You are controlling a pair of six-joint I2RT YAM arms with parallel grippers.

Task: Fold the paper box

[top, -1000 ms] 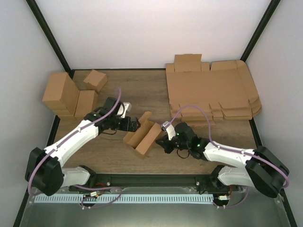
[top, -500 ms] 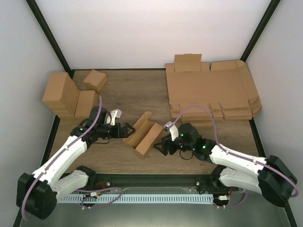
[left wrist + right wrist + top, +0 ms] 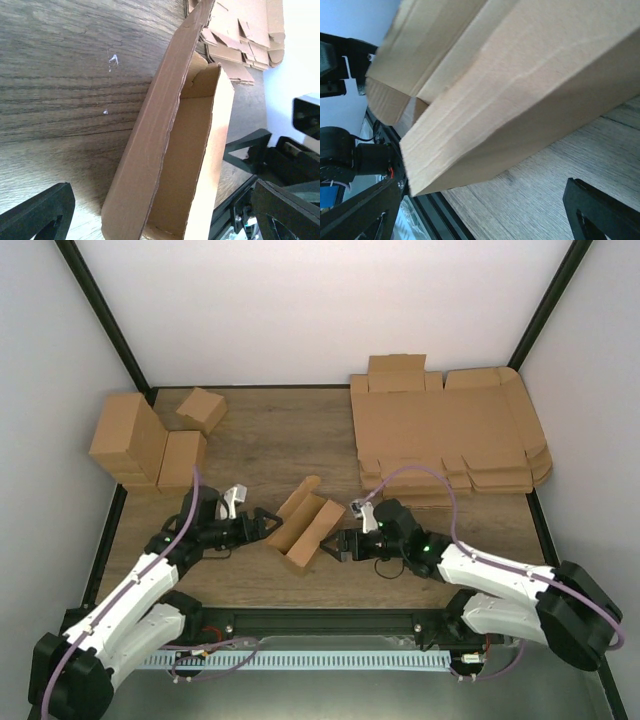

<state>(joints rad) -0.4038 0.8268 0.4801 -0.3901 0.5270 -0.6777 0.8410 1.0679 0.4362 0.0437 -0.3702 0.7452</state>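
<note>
Left fingers (image 3: pixel 36 212) and right fingers (image 3: pixel 600 216) spread beside paper box (image 3: pixel 305 525)

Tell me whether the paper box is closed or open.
Open. The paper box has its lid flap standing up and its bare inside showing.

The brown paper box (image 3: pixel 305 525) lies open-topped on the wood, one long flap upright

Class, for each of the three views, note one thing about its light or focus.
Top view: even, soft light, all sharp, only a faint shadow by the box. Left wrist: box edge crisp, far right washed out white. Right wrist: box very close, its surface soft and blurred.
</note>
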